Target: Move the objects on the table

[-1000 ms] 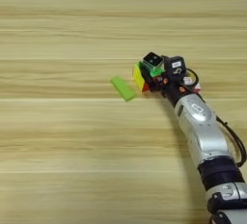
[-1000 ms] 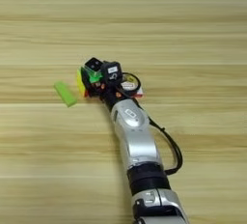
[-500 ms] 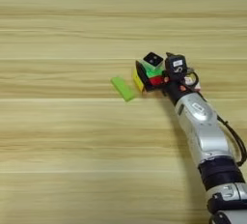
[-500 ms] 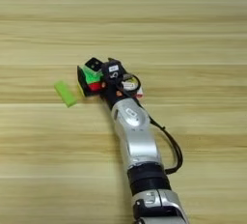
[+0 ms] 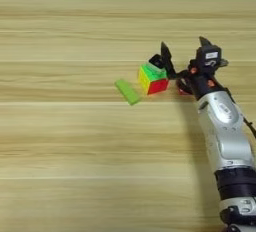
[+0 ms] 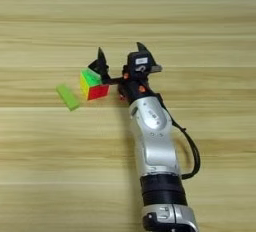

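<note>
The green, yellow and red puzzle cube (image 5: pixel 152 78) rests on the wooden table (image 5: pixel 60 151), just right of the flat lime-green bar (image 5: pixel 127 91). My right gripper (image 5: pixel 183 48) is open behind and to the right of the cube, its two black fingers spread wide. The left finger (image 5: pixel 163 54) stands at the cube's far right corner, seemingly touching it, while the right finger (image 5: pixel 203 41) is well clear of it. The cube (image 6: pixel 93 83), the bar (image 6: pixel 67 97) and the gripper (image 6: pixel 120 51) also show in the right eye view. One other small object, red, shows partly hidden by the gripper.
My silver forearm (image 5: pixel 225 131) runs from the bottom right edge up to the gripper, with a black cable along its right side. Bare wood lies all around the objects.
The fingers have spread apart and let go of the puzzle cube, which now sits on the table beside the green bar. The bar has not moved.
</note>
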Controlling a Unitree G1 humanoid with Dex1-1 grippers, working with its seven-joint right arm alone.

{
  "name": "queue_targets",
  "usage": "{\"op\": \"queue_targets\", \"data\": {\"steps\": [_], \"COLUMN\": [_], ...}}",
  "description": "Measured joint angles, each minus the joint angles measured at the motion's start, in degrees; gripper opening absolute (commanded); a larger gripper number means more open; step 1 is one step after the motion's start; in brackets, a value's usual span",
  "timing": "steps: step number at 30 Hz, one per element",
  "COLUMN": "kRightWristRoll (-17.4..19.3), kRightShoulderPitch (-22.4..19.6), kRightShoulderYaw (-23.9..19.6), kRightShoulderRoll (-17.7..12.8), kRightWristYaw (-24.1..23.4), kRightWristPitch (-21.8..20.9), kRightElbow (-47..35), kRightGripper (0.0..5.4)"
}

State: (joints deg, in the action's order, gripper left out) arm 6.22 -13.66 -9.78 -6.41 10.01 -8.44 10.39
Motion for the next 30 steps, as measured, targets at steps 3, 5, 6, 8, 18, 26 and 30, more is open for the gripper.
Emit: {"op": "queue_targets", "data": {"steps": [3,5,6,8,18,26,30], "kRightWristRoll": [0.1,0.1,-0.1,-0.2,-1.0,-1.4,-1.4], "kRightShoulderPitch": [-0.2,-0.6,-0.7,-1.0,-2.1,-3.7,-4.2], "kRightShoulderYaw": [-1.7,-2.1,-2.0,-1.9,-0.2,-0.2,-0.2], "kRightShoulderRoll": [-0.6,-0.8,-0.8,-0.8,-1.2,-2.0,-2.1], "kRightWristYaw": [-1.7,-2.3,-2.5,-2.9,-2.8,-3.2,-3.3], "kRightWristPitch": [0.1,0.2,0.2,0.2,0.5,0.5,0.5], "kRightElbow": [2.1,3.9,4.1,4.8,11.3,16.5,17.5], "kRightGripper": [5.39,5.39,5.39,5.39,5.39,5.39,5.39]}}
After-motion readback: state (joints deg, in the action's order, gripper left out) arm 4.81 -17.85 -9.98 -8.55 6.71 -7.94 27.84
